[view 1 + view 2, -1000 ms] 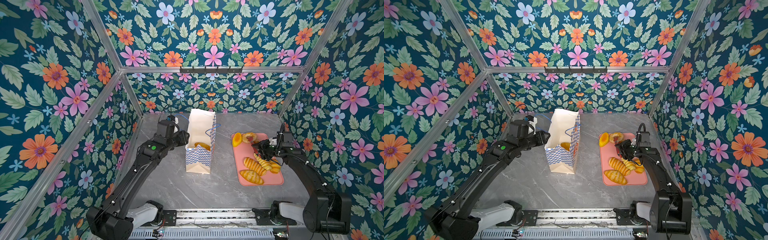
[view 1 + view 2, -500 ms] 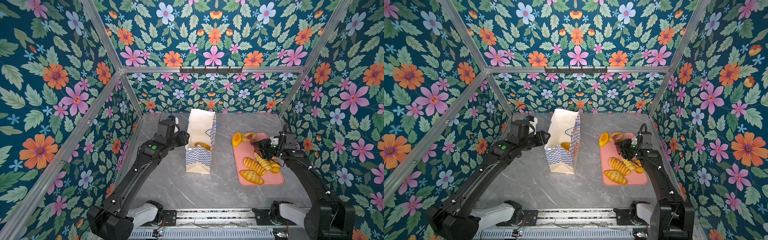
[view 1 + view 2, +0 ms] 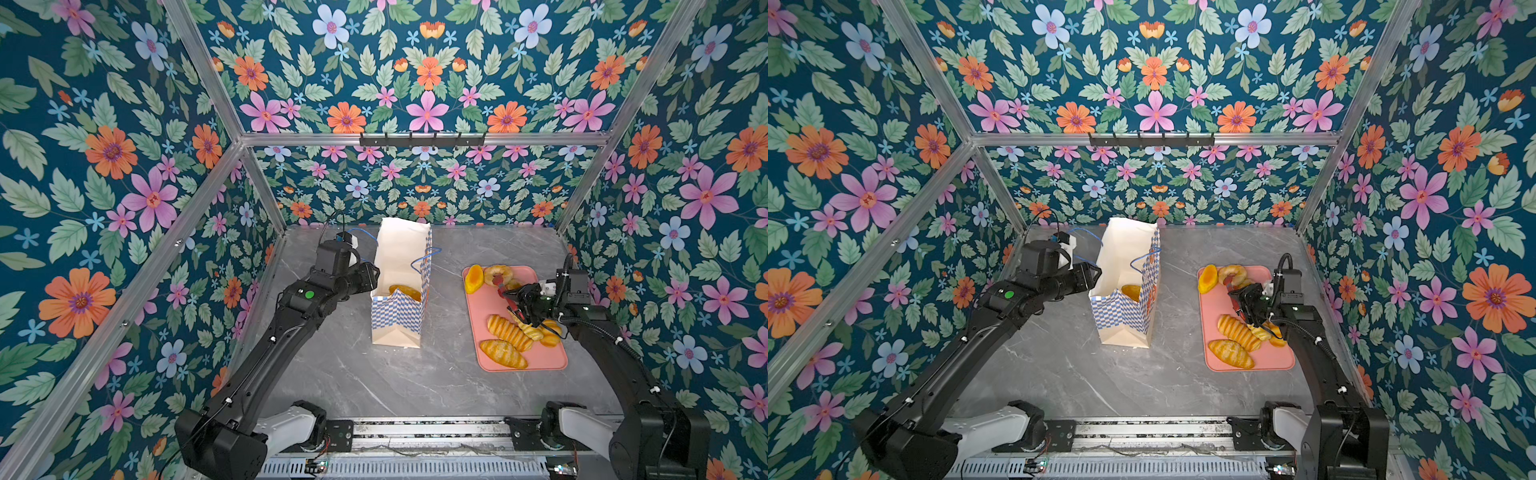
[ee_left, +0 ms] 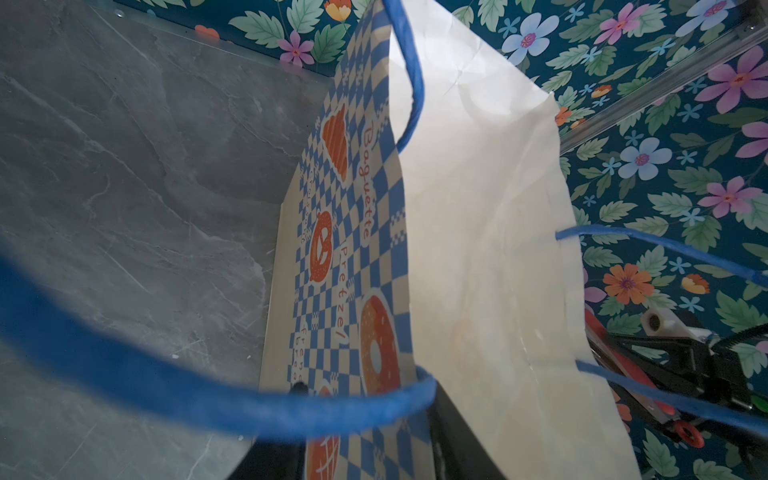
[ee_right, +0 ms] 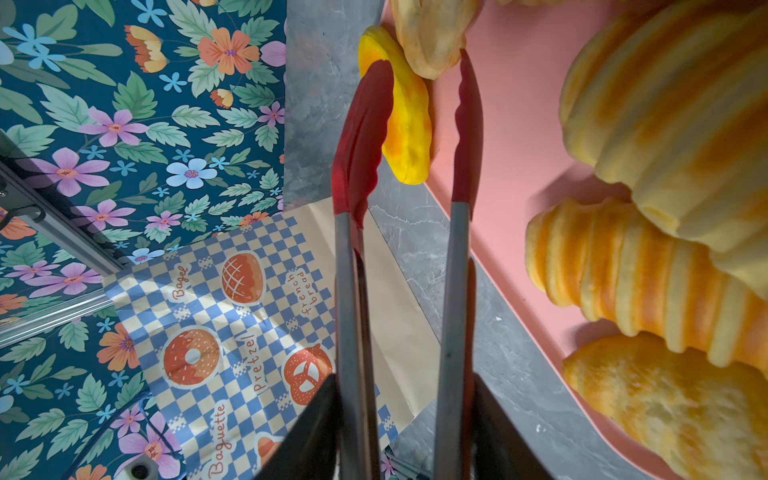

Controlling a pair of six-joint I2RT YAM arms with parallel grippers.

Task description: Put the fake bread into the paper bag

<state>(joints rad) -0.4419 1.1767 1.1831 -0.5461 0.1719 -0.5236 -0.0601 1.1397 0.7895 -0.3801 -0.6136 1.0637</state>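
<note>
The right end effector (image 5: 405, 419) is gripping red-tipped tongs (image 5: 407, 137) – tips parted, empty – over the pink tray (image 3: 548, 357) of fake bread (image 3: 509, 332), so centring them on 1 pastry matters, while the left end effector (image 3: 371, 277) is part open at the paper bag (image 3: 397, 320) rim, 1 bun (image 3: 405, 292) inside.

Open table (image 3: 446, 299) between bag (image 3: 399, 320), tray (image 3: 552, 353)
</note>
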